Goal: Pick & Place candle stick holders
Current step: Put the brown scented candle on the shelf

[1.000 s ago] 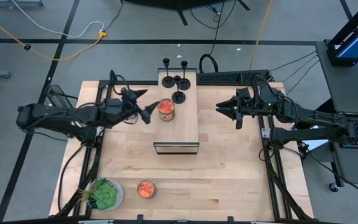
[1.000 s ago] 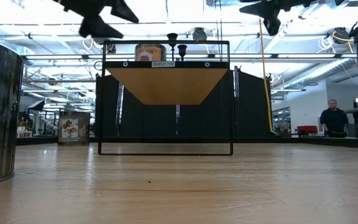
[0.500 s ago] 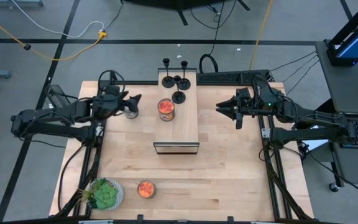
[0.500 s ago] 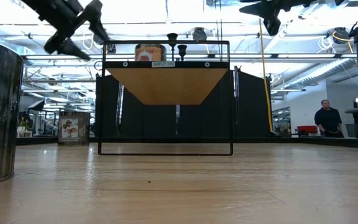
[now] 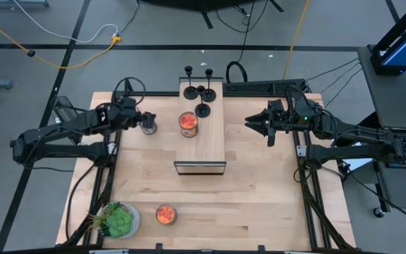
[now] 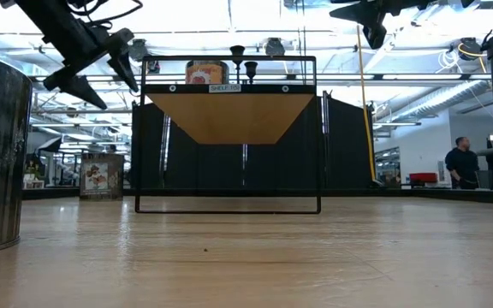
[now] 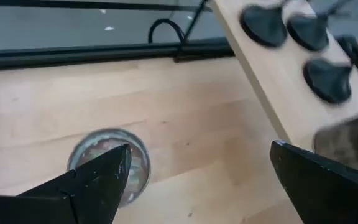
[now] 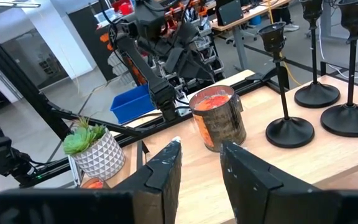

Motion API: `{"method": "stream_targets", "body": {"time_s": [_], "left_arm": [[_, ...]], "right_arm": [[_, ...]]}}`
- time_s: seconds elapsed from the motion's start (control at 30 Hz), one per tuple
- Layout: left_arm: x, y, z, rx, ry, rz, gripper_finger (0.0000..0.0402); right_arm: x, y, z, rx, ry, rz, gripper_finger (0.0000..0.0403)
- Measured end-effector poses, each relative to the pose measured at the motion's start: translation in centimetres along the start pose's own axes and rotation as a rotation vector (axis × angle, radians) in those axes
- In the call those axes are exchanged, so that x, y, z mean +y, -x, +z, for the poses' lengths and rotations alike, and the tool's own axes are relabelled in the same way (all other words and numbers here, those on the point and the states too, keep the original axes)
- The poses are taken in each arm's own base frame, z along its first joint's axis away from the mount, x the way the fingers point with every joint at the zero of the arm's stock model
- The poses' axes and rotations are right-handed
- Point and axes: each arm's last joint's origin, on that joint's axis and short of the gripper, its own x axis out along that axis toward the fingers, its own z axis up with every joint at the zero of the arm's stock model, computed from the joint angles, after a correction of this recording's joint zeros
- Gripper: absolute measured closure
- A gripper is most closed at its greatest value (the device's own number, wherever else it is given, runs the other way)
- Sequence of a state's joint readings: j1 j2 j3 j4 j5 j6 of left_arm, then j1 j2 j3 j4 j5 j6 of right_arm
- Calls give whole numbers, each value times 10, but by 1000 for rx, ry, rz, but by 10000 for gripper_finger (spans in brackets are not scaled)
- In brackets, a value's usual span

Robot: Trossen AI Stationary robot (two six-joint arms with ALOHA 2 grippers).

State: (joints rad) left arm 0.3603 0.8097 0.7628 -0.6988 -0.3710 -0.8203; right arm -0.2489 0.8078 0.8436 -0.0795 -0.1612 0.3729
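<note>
Several black candle stick holders (image 5: 202,92) stand on their round bases at the far end of the wooden shelf top (image 5: 201,144); three bases (image 7: 309,31) show in the left wrist view. My left gripper (image 5: 148,123) hangs wide open (image 7: 201,180) left of the shelf, above the table, with nothing between its fingers. My right gripper (image 5: 248,123) hovers level to the right of the shelf, pointing toward the candle jar. Its fingers (image 8: 199,171) stand a narrow gap apart and hold nothing.
An orange candle jar (image 5: 188,123) stands on the shelf near the holders. A small glass jar (image 7: 107,163) sits on the table under my left gripper. A potted plant (image 5: 118,220) and another orange candle (image 5: 165,214) are at the near left. A person (image 6: 462,162) stands far back.
My left gripper has drawn back from the candle jar on the shelf toward the table's left edge, sinking a little. It has rolled and tipped its fingers downward and has stayed open.
</note>
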Motion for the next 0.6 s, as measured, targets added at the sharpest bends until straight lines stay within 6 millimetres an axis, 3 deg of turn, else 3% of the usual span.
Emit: {"method": "stream_targets", "body": {"time_s": [0.23,0.6], "left_arm": [[2,0,-5,95,25,-26,11],[25,0,-12,191,247,208,11]], "right_arm": [[0,0,0,0,18,0,298],[0,0,-1,9,55,-3,298]]}}
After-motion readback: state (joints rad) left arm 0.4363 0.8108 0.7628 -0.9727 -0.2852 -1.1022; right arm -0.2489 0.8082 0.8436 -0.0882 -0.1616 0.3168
